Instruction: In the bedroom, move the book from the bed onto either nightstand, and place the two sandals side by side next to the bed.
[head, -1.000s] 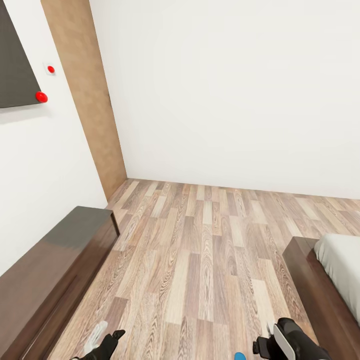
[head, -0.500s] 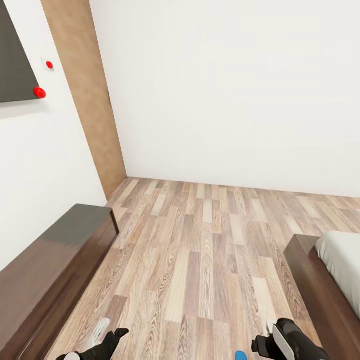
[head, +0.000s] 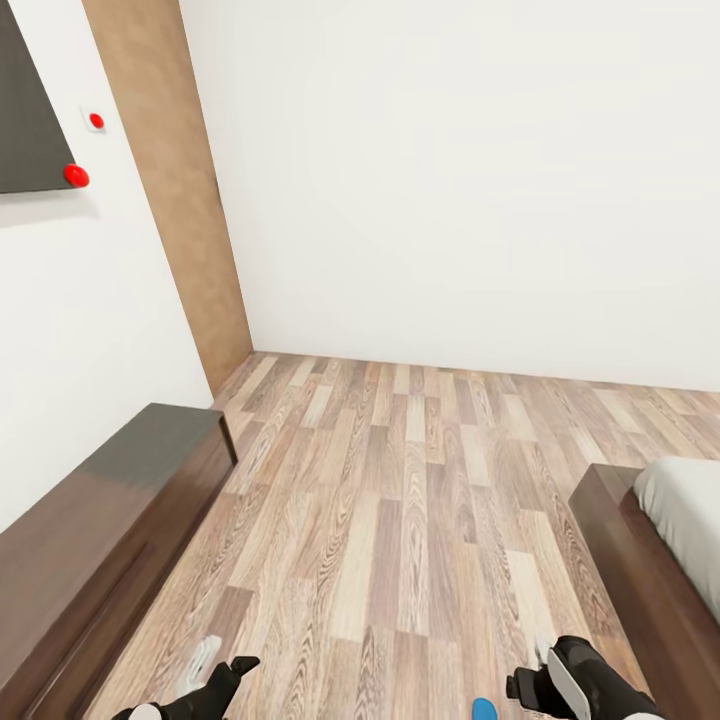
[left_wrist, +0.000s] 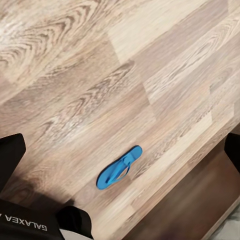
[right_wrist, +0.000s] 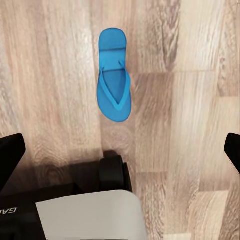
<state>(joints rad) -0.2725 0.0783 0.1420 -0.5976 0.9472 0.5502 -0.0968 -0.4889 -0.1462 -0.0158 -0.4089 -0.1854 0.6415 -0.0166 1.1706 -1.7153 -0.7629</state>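
A blue sandal (head: 483, 711) lies flat on the wood floor at the bottom edge of the head view, between my arms. The right wrist view has a sandal (right_wrist: 114, 75) sole-down just beyond my base. In the left wrist view a sandal (left_wrist: 119, 167) lies close beside a dark brown frame (left_wrist: 200, 210). My left gripper (head: 215, 685) and right gripper (head: 545, 685) hang low over the floor, both open and empty, with fingertips (left_wrist: 10, 160) (right_wrist: 10, 160) wide apart. The bed (head: 640, 560) with its grey mattress is at the right. The book and the nightstand are out of view.
A long low dark brown cabinet (head: 110, 520) runs along the left wall. A white wall (head: 450, 200) closes the room ahead, with a tan panel (head: 170, 200) at the corner. A dark panel with red dots (head: 30, 120) hangs upper left. Open floor (head: 400, 500) lies between cabinet and bed.
The whole head view has shifted slightly, so the camera has moved. The left gripper reaches a little further into the picture. The sandal lies where it was.
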